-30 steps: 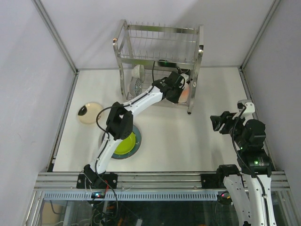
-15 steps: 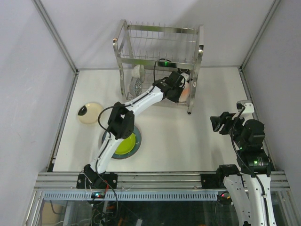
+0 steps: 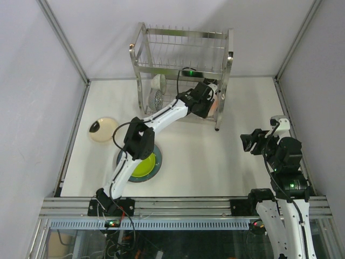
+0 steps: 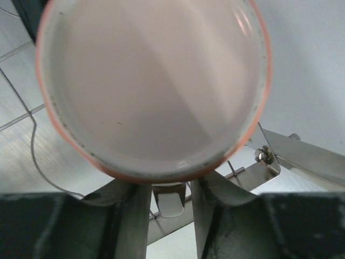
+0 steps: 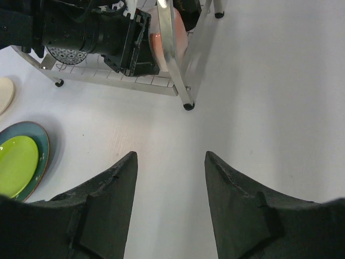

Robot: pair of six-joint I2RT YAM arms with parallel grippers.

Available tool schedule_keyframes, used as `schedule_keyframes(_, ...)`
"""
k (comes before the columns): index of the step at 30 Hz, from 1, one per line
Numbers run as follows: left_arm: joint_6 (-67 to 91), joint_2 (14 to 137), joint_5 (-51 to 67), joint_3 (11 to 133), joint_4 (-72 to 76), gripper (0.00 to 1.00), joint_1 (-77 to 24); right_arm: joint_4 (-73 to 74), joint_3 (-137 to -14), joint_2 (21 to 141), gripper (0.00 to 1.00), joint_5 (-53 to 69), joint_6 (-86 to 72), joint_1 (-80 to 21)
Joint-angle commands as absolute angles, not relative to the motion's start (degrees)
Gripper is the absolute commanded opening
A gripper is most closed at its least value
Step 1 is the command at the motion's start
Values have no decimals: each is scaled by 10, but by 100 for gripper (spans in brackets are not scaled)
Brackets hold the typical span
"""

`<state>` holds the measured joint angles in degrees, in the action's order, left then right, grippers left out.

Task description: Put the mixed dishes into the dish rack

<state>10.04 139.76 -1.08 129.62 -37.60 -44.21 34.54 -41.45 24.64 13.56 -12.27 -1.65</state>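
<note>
The dish rack [image 3: 183,65] stands at the back middle of the table. My left gripper [image 3: 208,101] reaches into its lower tier at the right end, opening to let go of the pink mug [image 3: 217,100]. In the left wrist view the mug [image 4: 151,81] fills the frame, mouth toward the camera, with a metal part of the rack seen between the fingers [image 4: 132,216]. A patterned bowl [image 3: 157,99] and a cream piece [image 3: 158,82] stand in the rack's left end. The lime-green plate [image 3: 144,164] lies on the blue-grey plate [image 3: 157,157]. The cream black-marked plate [image 3: 102,129] lies at the left. My right gripper [image 3: 247,141] is open and empty.
The right wrist view shows the rack's front right leg [image 5: 187,105], the left gripper's body [image 5: 102,35], the mug [image 5: 155,46] behind the post, and the stacked plates [image 5: 42,156] at the left edge. Grey walls enclose the table on three sides.
My left gripper has pushed the pink mug a little farther right and deeper into the rack's lower tier. The right arm has barely moved.
</note>
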Motion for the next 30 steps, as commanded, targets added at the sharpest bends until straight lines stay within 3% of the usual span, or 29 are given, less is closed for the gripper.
schedule_keyframes(1, 110, 1360, 1, 1272, -333, 40, -454, 322, -411, 240, 52, 128, -113, -20)
schedule_keyframes(15, 130, 1304, -17, 1202, -307, 52, -455, 317, -401, 236, 52, 135, -116, -28)
schedule_keyframes(30, 139, 1231, -18, 1106, -254, 55, -456, 322, -399, 247, 53, 141, -126, -26)
